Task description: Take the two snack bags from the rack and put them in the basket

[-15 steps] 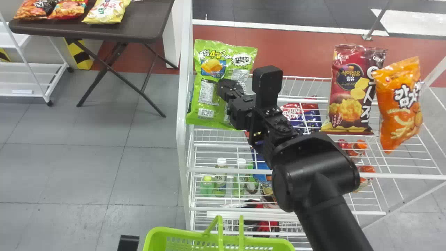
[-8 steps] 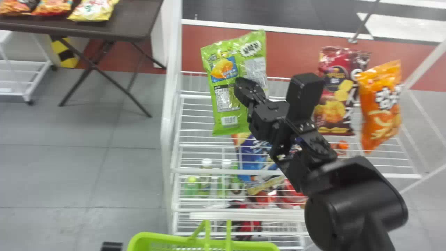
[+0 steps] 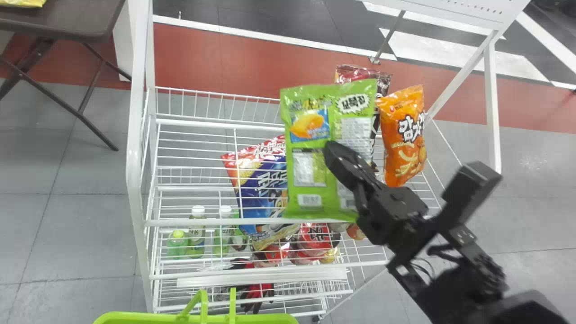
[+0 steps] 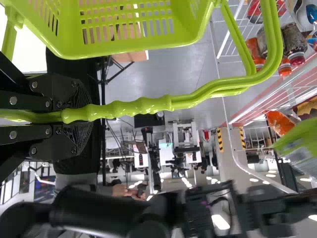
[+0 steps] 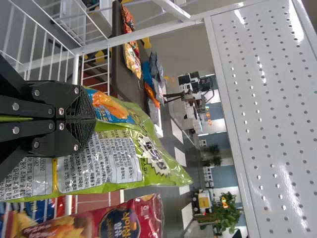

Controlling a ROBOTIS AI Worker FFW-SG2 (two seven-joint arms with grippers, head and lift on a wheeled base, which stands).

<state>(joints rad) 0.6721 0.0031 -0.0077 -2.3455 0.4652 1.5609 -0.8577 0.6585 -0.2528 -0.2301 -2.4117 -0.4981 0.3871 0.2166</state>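
The green bag is clasped by the right end effector, its film pinched into a crease near the middle, so that the weight is probably shared above and below the grip. It is held roughly upright over the rack, with the orange bag and the red bag standing beyond it; height is presumably kept so that the front rail can be cleared. The basket is held low before the rack, its handle clenched by the left end effector, likely so that the mouth is kept steady for the drop. A move down towards the basket seems called for next; the bag could be snagged on a raised handle. Which bag is meant as the second cannot be told.
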